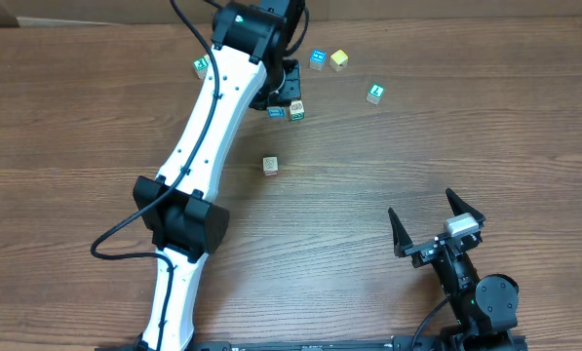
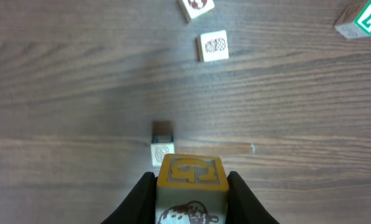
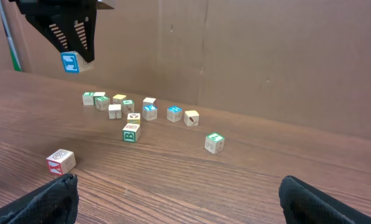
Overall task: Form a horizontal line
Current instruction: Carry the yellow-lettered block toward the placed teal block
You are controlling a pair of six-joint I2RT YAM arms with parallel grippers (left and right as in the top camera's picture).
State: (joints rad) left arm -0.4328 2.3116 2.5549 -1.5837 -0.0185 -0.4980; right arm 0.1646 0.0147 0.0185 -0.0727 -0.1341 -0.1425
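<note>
My left gripper (image 1: 283, 94) reaches to the far side of the table and is shut on a whitish cube (image 2: 191, 171) with an orange top face and an animal picture. The right wrist view shows this cube (image 3: 70, 61) held above the table with a blue face showing. Right by the gripper, a whitish cube (image 1: 296, 111) sits on the table. In the left wrist view a small cube (image 2: 163, 150) lies below the held one. My right gripper (image 1: 420, 203) is open and empty at the near right.
Loose cubes lie about: one alone at mid-table (image 1: 270, 165), a green one (image 1: 374, 94), a teal (image 1: 317, 59) and a yellowish one (image 1: 339, 59), and one by the arm (image 1: 202, 66). The right wrist view shows several more clustered (image 3: 150, 112). A cardboard wall stands behind.
</note>
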